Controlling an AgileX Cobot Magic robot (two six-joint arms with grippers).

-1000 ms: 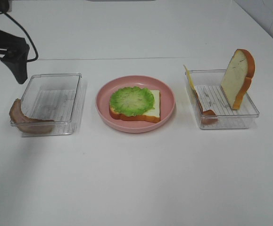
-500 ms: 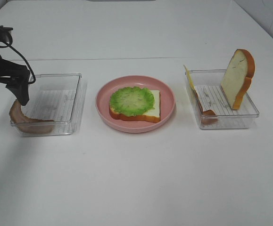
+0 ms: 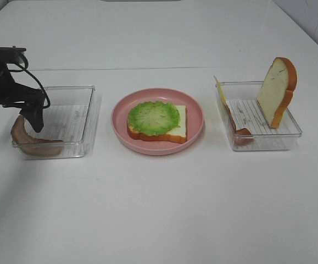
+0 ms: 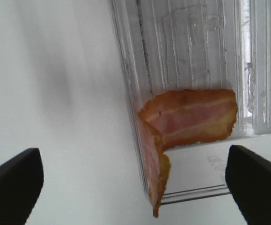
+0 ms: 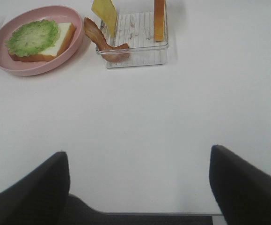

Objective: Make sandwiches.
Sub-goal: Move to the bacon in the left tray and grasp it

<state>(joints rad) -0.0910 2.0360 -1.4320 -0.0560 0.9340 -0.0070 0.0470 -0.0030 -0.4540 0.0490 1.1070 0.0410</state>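
Observation:
On the pink plate lies a bread slice with a green lettuce leaf on top. A bacon strip is draped over the front left corner of the left clear tray; the left wrist view shows this bacon folded over the tray wall. My left gripper hangs open just above it, one finger on each side. The right tray holds an upright bread slice, a yellow cheese square and more bacon. My right gripper is open over bare table.
The white table stretches wide in front of the trays and plate. In the right wrist view the plate and right tray lie well beyond the fingers.
My left arm has come down from the back left, toward the front left corner of the left tray, and now straddles the bacon. Nothing else has moved.

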